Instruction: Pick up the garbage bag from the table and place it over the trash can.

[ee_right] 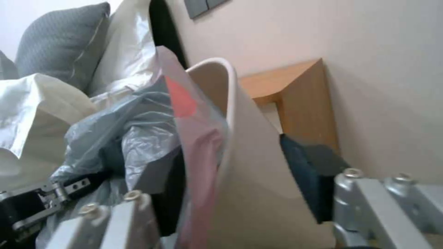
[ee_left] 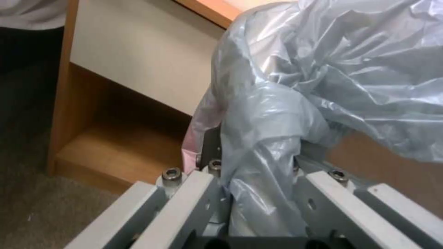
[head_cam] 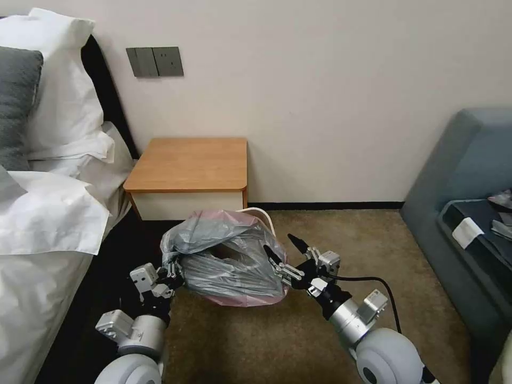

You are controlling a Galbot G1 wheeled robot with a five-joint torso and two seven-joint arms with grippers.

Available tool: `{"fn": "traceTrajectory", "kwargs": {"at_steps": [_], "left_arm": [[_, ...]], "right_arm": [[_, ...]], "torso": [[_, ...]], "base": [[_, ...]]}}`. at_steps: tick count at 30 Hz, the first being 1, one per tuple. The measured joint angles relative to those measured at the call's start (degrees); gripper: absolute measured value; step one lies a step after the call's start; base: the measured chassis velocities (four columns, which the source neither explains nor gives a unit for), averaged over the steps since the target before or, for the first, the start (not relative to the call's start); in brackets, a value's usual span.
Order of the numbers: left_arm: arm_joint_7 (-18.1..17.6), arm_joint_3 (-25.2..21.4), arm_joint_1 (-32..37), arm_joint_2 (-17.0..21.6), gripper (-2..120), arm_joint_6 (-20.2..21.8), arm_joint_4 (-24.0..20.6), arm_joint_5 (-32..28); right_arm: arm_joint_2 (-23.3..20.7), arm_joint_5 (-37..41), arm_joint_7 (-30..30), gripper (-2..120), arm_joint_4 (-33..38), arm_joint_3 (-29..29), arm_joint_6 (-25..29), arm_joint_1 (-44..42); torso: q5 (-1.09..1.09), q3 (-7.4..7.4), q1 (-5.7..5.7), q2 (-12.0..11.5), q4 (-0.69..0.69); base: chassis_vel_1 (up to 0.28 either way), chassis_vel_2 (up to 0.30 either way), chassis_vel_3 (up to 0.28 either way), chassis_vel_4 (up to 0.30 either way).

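The garbage bag [head_cam: 226,258] sits bunched over the trash can [head_cam: 265,217] on the carpet, just near of the tabletop [head_cam: 189,162]. The left pincer [head_cam: 172,273] pinches its left edge, while the right pincer [head_cam: 285,255], spread, straddles the right rim. The thin film could tear or slip off the far rim if either arm pulls unevenly.

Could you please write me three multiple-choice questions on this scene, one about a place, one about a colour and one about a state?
1. Where is the garbage bag?
A. flat on the table
B. draped over the trash can
C. on the bed

2. What colour is the bag's edge?
A. pink
B. green
C. black

3. What is the left gripper doing?
A. hanging open above the table
B. shut on the bag
C. resting on the pillow

Answers:
1 B: the bag covers the trash can, in front of the table.
2 A: a pink border shows along the grey plastic.
3 B: the left wrist view shows plastic bunched between its fingers. The right gripper is open, straddling the trash can's wall.
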Motion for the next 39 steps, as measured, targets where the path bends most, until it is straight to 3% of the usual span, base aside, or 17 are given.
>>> {"fn": "traceTrajectory", "kwargs": {"at_steps": [1,3,9,16,30,33,39], "left_arm": [[0.0,0.0,0.0,0.0,3,0.0,0.0,0.0],[0.0,0.2,0.0,-0.1,3,0.0,0.0,0.1],[0.0,0.2,0.0,-0.1,3,-0.1,0.5,0.2],[-0.6,0.3,-0.2,-0.3,3,-0.1,0.7,0.3],[-0.8,0.7,-0.5,-0.4,3,0.1,1.2,0.5],[-1.1,0.7,-0.6,-0.4,3,0.2,1.3,0.5],[-1.2,0.7,-0.7,-0.4,3,0.3,1.3,0.5]], "right_arm": [[0.0,0.0,0.0,56,0.0,0.0,0.0,0.0],[0.2,-0.1,-0.2,43,0.1,-0.1,0.2,-0.2],[0.8,-0.7,-0.5,19,0.5,-0.2,0.5,-0.3],[1.0,-3.5,-1.0,2,-0.5,-0.1,2.6,-0.3],[1.3,-4.6,-0.8,7,-1.0,-0.1,3.9,-0.2],[1.3,-4.6,-0.7,22,-1.0,-0.1,4.1,-0.2],[1.2,-4.6,-0.7,40,-1.0,-0.2,4.1,-0.3]], "torso": [[0.0,0.0,0.0,0.0,0.0],[0.0,0.0,0.0,0.0,0.0],[0.0,0.0,0.0,0.0,0.0],[0.01,0.0,0.0,0.0,0.0],[0.0,0.0,0.0,0.0,0.0],[0.0,0.0,0.0,0.0,0.01],[0.0,0.0,0.0,0.0,0.0]], "base": [[0.0,0.0,0.0,0.0],[0.0,0.0,0.0,0.0],[0.0,0.0,0.0,0.0],[0.0,0.0,0.0,0.0],[0.0,0.0,0.0,0.0],[0.0,0.0,0.0,0.0],[0.0,0.0,0.0,0.0]]}}
